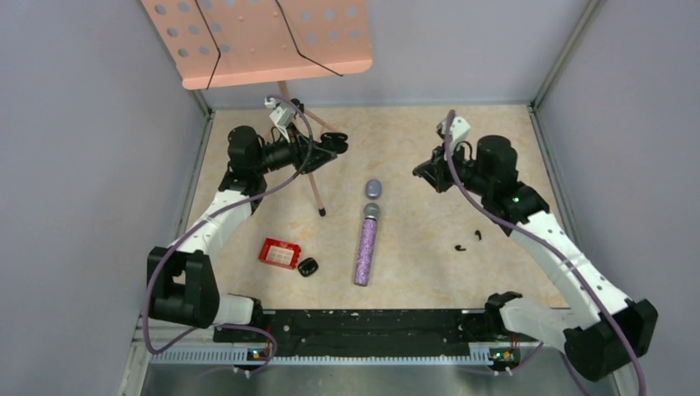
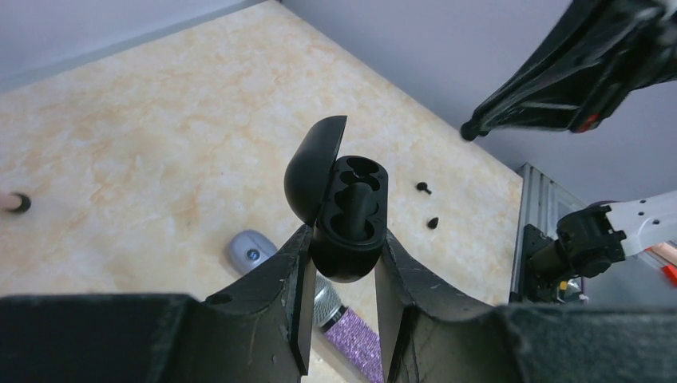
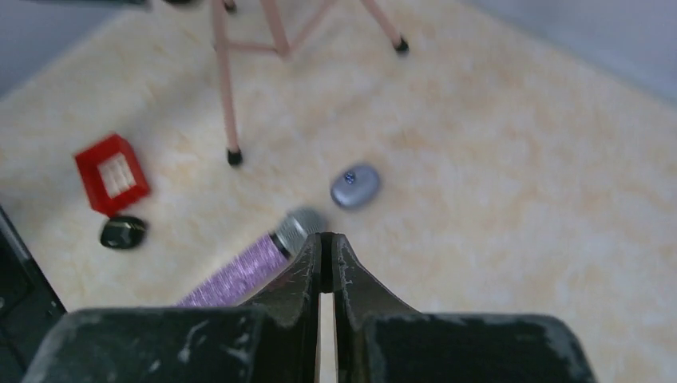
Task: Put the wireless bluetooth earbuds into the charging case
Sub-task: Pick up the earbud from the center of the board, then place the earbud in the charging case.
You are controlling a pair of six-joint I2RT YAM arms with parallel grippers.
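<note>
Left gripper (image 2: 345,243) clamps open glossy black charging case (image 2: 351,195), sockets apparently empty; two tiny black earbuds (image 2: 433,223) lie right of centre; right gripper (image 3: 327,239) pinched closed, empty.

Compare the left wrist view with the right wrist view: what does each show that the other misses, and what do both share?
Only the left wrist: the left end effector clamped on an open black charging case, and two black earbuds loose on the table. Only the right wrist: a red box and a closed black case. Both: the right end effector, shut with nothing visible in it, the grey case, the purple microphone, the table.
</note>
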